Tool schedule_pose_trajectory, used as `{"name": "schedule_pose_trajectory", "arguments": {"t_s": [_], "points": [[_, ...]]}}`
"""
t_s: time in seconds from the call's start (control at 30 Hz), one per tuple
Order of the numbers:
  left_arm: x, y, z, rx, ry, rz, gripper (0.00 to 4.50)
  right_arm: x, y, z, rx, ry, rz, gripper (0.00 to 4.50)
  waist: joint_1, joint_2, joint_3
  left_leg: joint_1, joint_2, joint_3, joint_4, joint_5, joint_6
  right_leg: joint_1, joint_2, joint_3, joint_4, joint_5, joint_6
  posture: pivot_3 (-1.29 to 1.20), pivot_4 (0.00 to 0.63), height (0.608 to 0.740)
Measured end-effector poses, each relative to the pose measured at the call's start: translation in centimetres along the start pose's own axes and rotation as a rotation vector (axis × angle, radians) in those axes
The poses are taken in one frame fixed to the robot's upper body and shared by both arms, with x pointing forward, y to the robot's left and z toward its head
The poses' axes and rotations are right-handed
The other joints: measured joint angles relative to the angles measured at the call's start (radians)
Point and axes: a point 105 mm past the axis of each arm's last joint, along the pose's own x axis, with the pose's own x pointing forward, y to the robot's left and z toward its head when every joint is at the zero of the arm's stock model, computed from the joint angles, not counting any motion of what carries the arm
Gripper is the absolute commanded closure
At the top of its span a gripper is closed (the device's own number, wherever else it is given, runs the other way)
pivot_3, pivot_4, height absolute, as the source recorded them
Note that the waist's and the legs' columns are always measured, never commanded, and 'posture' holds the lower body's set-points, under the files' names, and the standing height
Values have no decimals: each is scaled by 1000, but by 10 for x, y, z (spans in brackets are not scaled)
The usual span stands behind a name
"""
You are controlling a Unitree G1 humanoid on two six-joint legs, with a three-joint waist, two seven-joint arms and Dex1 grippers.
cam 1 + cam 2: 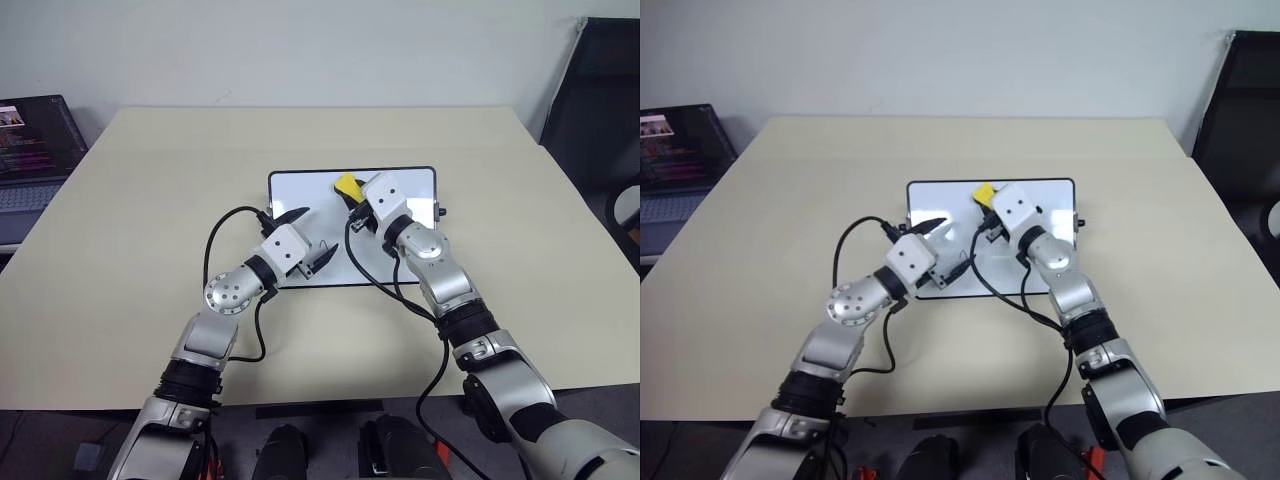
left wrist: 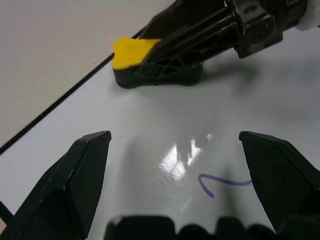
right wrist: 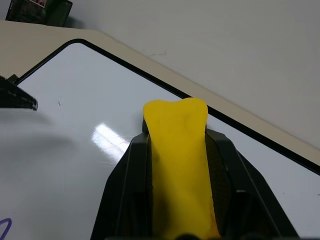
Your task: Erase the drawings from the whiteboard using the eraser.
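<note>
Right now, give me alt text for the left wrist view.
The right gripper holds the yellow eraser on the whiteboard near its black edge. Nearer, a purple squiggle lies between the open left gripper's fingers.

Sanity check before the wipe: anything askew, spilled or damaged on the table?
Nothing stands out. The whiteboard lies flat and square on the table, the right gripper holds the eraser over it, and the open left gripper hangs above a purple squiggle.

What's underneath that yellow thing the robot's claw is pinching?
Under the yellow eraser, held in the right claw, lies the glossy whiteboard. A thin purple squiggle shows on the board some way from it. Whether any marks lie directly beneath the eraser is hidden.
</note>
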Motion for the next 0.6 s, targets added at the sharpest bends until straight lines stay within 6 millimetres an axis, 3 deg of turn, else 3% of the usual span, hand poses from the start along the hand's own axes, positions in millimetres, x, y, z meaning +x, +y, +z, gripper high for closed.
{"name": "schedule_pose_trajectory", "arguments": {"t_s": [0.6], "points": [[0,1,-5,-7,14,7,0,7,0,7,-9,-11,0,3403,-1,0,0,0,0,0,0,0,0,0,0,0,0,0,-1,0,150,740]]}}
